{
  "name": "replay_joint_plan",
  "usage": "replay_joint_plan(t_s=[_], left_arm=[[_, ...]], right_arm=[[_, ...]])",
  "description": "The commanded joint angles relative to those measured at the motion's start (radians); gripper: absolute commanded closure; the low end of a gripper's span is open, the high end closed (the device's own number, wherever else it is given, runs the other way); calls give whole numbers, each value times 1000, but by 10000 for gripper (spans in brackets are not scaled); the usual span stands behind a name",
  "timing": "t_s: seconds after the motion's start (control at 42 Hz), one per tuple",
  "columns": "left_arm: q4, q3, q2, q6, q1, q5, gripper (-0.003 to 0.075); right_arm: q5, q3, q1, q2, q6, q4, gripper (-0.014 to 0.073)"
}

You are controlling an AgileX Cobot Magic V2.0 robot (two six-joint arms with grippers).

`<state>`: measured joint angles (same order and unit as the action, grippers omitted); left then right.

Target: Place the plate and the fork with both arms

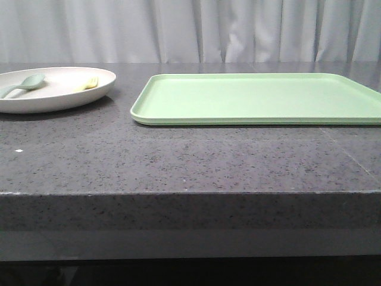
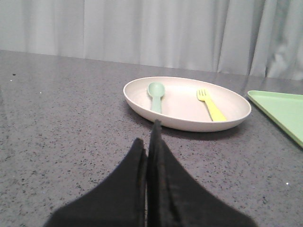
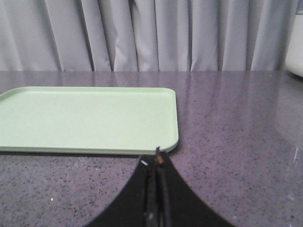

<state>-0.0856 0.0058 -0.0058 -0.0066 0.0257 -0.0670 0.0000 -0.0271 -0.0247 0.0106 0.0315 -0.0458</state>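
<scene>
Nothing had been picked up: the plate (image 1: 56, 98) sat on the desk (image 1: 178, 161) just left of the empty green tray (image 1: 256, 98), with the fork (image 2: 211, 106) and a spoon (image 2: 156, 94) lying in it. Both the left claw (image 2: 150, 142) and right claw (image 3: 157, 163) were closed and empty, short of their targets. The task appeared to be at its start, and each claw would need to open before reaching in.

The table (image 1: 178, 161) looked like dark speckled stone, polished enough to give soft reflections. The plate (image 2: 189, 120) was matt cream. The fork (image 2: 210, 106) and spoon (image 2: 156, 94) looked like smooth plastic. The tray (image 1: 256, 98) was smooth, satin pale green. Cloth curtains (image 3: 142, 33) hung in folds.
</scene>
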Motion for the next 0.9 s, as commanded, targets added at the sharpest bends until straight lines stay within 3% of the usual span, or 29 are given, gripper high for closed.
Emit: replay_joint_plan(t_s=[0.0,0.214,0.595,0.737,0.88], left_arm=[[-2,-4,-21,-8,5,115,738],[-5,-132,-20,-8,5,54,738],[-5,-578,203,-8,5,-297,738],[-5,-691,331,-8,5,-385,738],[-5,-699,409,-8,5,-375,738]], right_arm=[[-143,6,4,19,-1,10,662],[-37,135,4,18,-1,10,662],[356,546,4,-188,-3,46,662],[421,635,4,-291,-3,46,662],[423,647,4,-373,-3,46,662]])
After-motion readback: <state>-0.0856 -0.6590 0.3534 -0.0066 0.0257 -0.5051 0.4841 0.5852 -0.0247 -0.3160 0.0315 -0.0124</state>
